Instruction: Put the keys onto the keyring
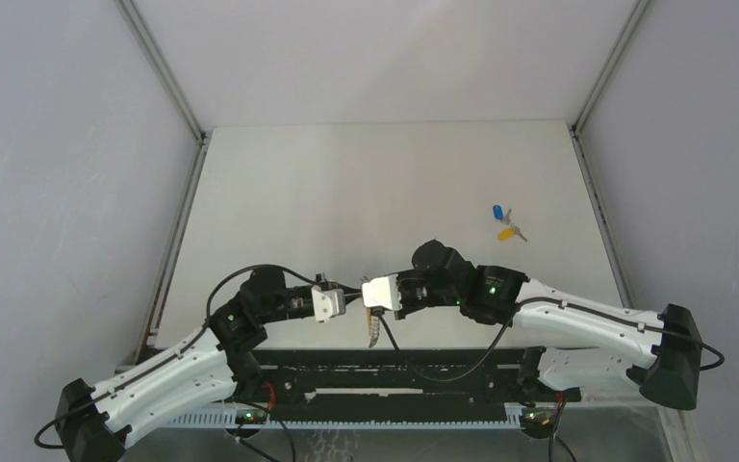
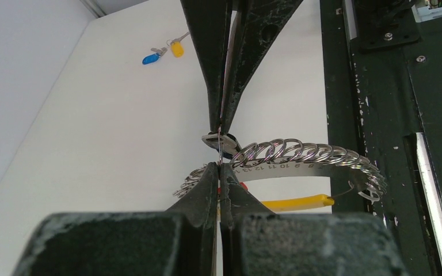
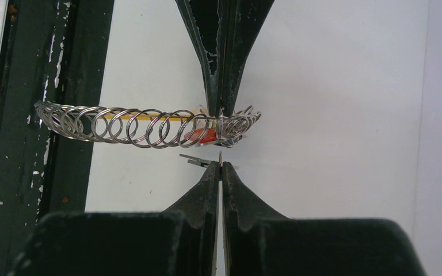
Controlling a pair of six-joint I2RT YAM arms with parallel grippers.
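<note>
At near edge of table (image 1: 346, 192), left hand (image 2: 218, 172) clenched on keyring (image 2: 299, 158), ring coil dangling beside it. Facing it tip to tip, right hand (image 3: 220, 168) clenched on small key (image 3: 198, 160). Lying together far right on table, well apart from hands: blue key (image 1: 498, 211), yellow key (image 1: 507, 232).

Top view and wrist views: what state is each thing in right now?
Left gripper: shut on the keyring.
Right gripper: shut on a small metal key.
Keyring: held up by the left gripper.
Small metal key: pinched at the keyring's end; whether threaded, cannot tell.
Blue key: loose on the table, far right.
Yellow key: loose on the table, beside the blue key.
</note>
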